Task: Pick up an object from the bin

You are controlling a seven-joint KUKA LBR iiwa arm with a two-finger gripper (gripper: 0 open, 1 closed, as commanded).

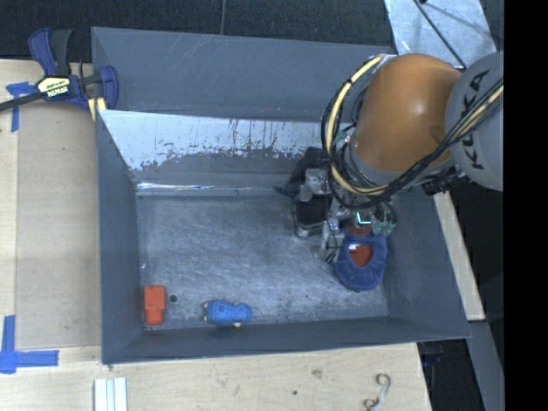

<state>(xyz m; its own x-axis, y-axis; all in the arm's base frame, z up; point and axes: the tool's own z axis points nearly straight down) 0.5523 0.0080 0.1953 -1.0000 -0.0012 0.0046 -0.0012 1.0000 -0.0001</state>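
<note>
Claw [336, 238] sits low at right-centre of the bin [257, 336], at the upper edge of a blue lump with a red patch [360, 272]. Cannot tell whether the claw is spread or pinching.

Judged step: the grasp, lift not yet done. Next move calls for a sure grip on the lump, then a straight rise.

Orange block [154, 305] and small blue thing [227, 312] lie lower left, well apart from the claw.

The arm [484, 101] bears no visible lettering.

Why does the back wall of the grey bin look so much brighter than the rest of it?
Camera view: light from above seems to catch the bin's sloping far wall as a pale glare band; the arm's orange cover carries a soft sheen; the left wall is dimmer.
</note>
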